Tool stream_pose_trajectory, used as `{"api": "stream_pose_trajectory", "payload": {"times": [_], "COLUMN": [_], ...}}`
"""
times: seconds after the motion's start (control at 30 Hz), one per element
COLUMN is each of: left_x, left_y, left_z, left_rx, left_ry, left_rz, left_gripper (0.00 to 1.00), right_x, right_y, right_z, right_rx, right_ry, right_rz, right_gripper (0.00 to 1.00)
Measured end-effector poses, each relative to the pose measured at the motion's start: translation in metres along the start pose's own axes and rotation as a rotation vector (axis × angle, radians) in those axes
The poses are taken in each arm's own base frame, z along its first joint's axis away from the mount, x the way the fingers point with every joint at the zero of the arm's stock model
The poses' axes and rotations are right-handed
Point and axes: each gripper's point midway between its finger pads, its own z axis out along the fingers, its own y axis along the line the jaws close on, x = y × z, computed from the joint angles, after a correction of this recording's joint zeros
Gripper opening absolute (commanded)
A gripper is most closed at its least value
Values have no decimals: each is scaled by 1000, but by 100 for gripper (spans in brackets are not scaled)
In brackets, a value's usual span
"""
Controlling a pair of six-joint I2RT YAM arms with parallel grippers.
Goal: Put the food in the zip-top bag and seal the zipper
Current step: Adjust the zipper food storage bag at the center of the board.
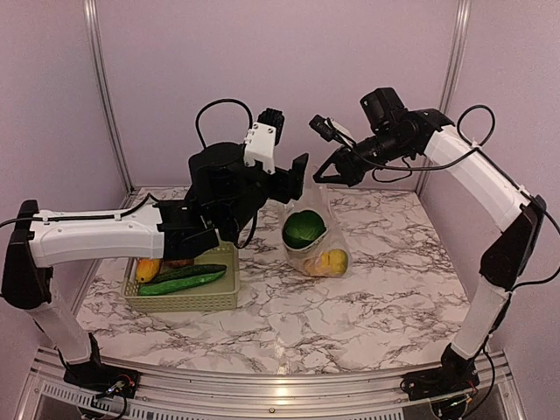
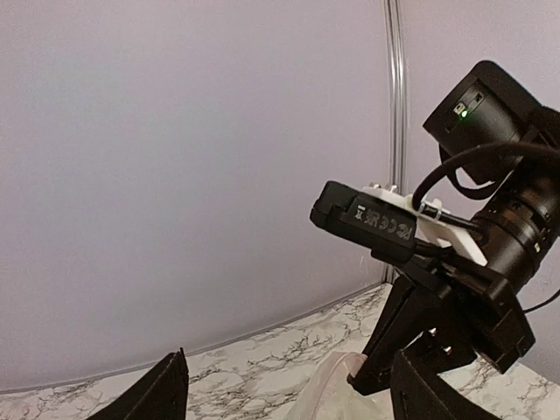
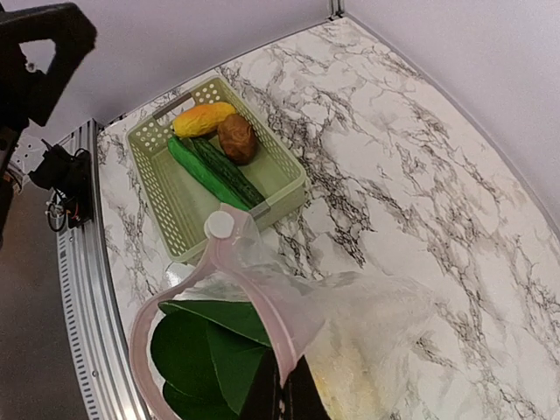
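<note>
The zip-top bag hangs upright at mid-table, mouth up. Inside it are a dark green leafy food piece and a yellow fruit. My right gripper is shut on the bag's rim. In the right wrist view its fingers pinch the pink zipper, with a white slider at the far end. My left gripper hovers open just left of the bag's mouth, holding nothing. In the left wrist view the bag's rim shows between its spread fingers.
A pale green lattice basket sits at the left front. It holds two green cucumbers, a yellow fruit and a brown potato-like lump. Walls close the back and sides, and a metal rail runs along the near edge.
</note>
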Motion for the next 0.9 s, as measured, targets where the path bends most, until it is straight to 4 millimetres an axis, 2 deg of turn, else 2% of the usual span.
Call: {"api": "stream_pose_trajectory", "payload": {"times": [0.13,0.23,0.37,0.43,0.5,0.53,0.6,0.7,0.77,0.83,0.9], "left_x": [-34,-42,-22,0,21,35,51,71,85,100,120], "left_y": [10,28,50,57,59,57,54,41,29,21,15], "left_z": [-21,-39,-56,-59,-59,-59,-55,-43,-31,-22,-17], "left_rx": [12,-15,-78,-108,-120,-116,-114,-95,-94,-100,-106], "left_ry": [-40,-39,23,76,122,154,188,237,270,301,344], "left_rz": [-86,-137,-152,-154,-173,-191,-232,-317,-382,-426,-474], "left_gripper": [81,82,83,81,80,79,78,76,74,72,64], "right_x": [4,-4,-22,-25,-27,-29,-27,-9,6,13,18], "right_y": [-9,-33,-102,-121,-120,-111,-90,-62,-51,-46,-46], "right_z": [4,-8,-65,-89,-96,-91,-70,-27,-2,13,20], "right_rx": [19,106,343,413,408,377,293,165,86,35,13], "right_ry": [15,-1,-98,-139,-164,-170,-164,-110,-66,-45,-33], "right_rz": [8,-1,12,19,18,10,-4,-5,18,36,50], "right_gripper": [0,0,0,0,0,0,0,0,0,0,0]}}
